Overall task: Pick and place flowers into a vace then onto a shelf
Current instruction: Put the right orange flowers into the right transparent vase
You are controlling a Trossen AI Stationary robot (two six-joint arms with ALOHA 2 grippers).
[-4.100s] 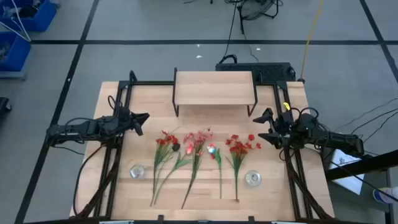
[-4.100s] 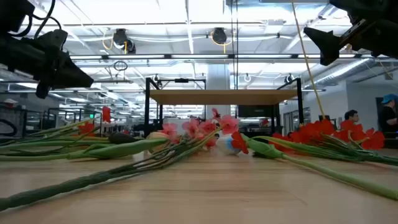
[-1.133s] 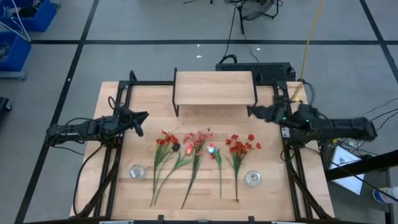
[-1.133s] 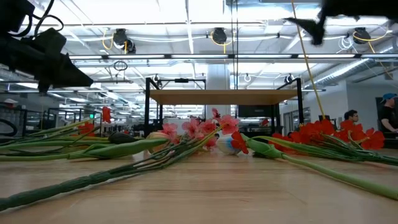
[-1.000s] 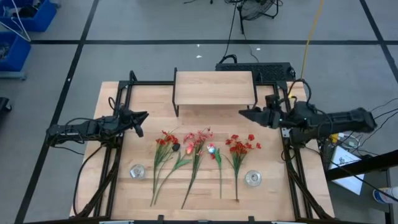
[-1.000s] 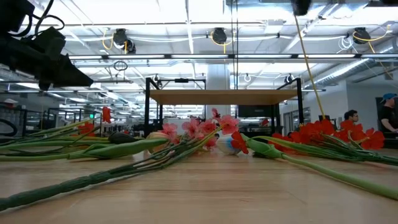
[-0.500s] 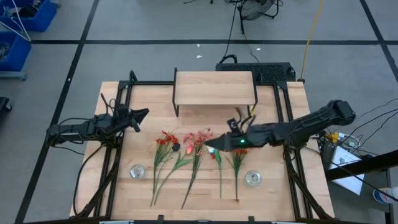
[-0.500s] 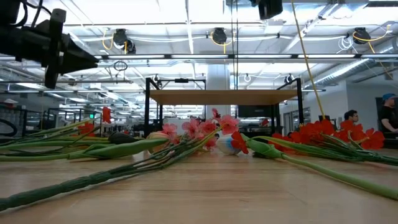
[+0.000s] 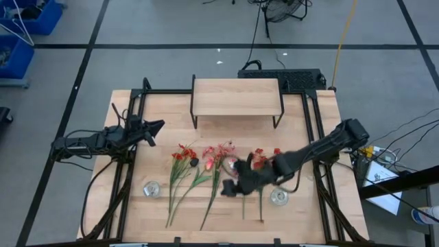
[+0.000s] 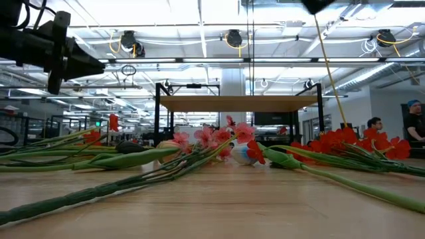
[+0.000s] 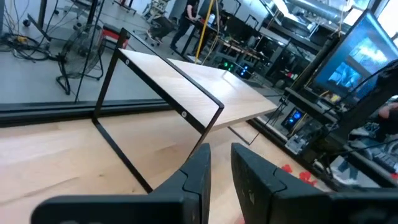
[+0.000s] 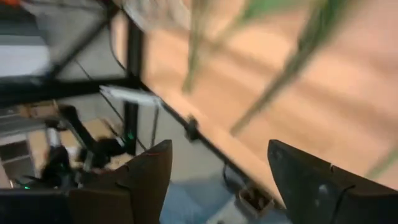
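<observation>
I had the right pincer (image 9: 232, 187) high over the green-stemmed red and pink flowers (image 9: 212, 168) lying mid-worktop, fingers spread and empty, ready to take a stem; the left pincer (image 9: 156, 128) waited nearly closed, empty, left of the wood-topped shelf (image 9: 236, 97).

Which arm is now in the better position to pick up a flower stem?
The right. Its gripper is open over the stems of the flowers at mid-table. The left gripper hangs shut by the table's left edge, clear of them.
</observation>
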